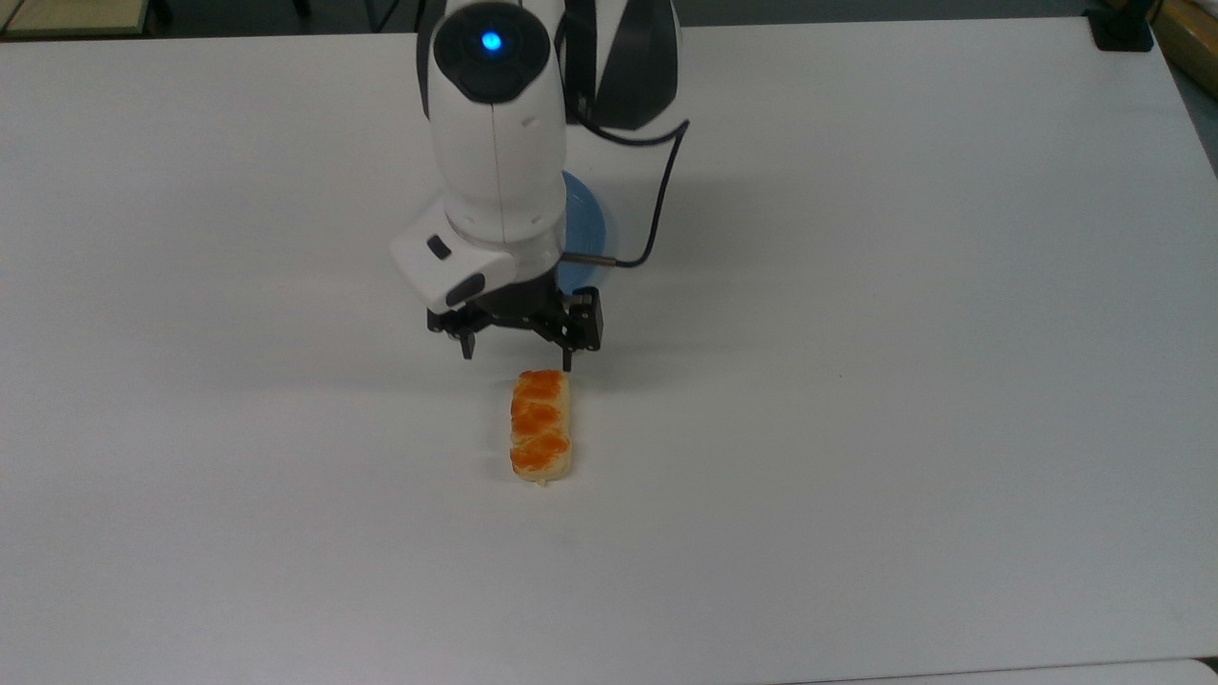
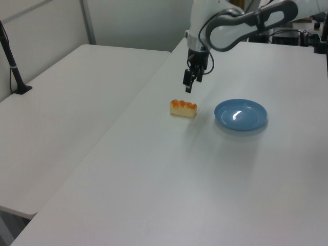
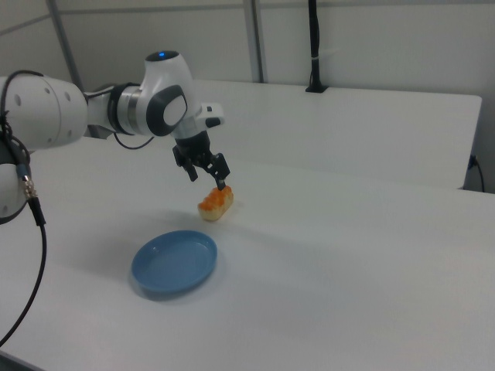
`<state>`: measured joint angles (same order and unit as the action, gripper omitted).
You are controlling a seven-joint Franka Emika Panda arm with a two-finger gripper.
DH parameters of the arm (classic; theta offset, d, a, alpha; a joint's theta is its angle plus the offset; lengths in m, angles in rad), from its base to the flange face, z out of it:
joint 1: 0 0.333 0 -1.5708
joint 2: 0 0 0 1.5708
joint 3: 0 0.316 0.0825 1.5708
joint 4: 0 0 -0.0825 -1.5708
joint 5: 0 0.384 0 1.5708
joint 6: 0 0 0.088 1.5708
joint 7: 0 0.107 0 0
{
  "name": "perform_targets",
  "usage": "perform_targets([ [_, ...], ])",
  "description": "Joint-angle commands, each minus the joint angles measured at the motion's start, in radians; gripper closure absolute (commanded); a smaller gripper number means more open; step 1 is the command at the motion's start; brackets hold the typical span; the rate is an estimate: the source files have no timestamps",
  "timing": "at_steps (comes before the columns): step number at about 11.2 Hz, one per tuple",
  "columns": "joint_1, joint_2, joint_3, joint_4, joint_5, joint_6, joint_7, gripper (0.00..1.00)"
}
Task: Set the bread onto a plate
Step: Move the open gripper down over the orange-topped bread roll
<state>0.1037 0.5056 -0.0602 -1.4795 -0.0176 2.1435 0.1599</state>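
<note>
**Pincer open above the bread's far end, plate beyond**

The table [image 1: 856, 476] is white and bare over most of its width. In the top view there is wide open room on the left, right and near sides of the bread, and the near edge runs along the bottom of the picture, well apart from it. In the left view a second white table [image 2: 66, 102] stands just beside the first along the left view's left, with a thin seam between them.

The bread [image 1: 540, 425] lies flat on the table near the middle. Its long axis runs near to far in the top view, and the three orange-brown lobes face up. In the left view the bread [image 2: 183, 108] shows its long side, running left to right.

The pincer [image 1: 517, 360] hangs above the table just past the bread's far end, not touching it. Its fingers [image 1: 567, 362] point down and stand wide apart, with nothing between them. In the right view the pincer [image 3: 207, 178] sits just above the bread [image 3: 216, 203].

The plate [image 2: 241, 114] lies farther off, apart from the bread, upright and with nothing on it. In the top view the arm [image 1: 495, 143] covers most of the plate [image 1: 585, 228].
</note>
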Motion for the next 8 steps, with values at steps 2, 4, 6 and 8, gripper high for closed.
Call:
perform_targets([
  [2, 0.040, 0.120, -0.017, 0.056, 0.002, 0.090, -0.005, 0.00],
  [4, 0.042, 0.163, -0.018, 0.062, -0.005, 0.148, -0.005, 0.00],
  [6, 0.054, 0.200, -0.017, 0.082, -0.053, 0.165, 0.030, 0.00],
  [8, 0.053, 0.211, -0.017, 0.081, -0.067, 0.170, 0.033, 0.16],
])
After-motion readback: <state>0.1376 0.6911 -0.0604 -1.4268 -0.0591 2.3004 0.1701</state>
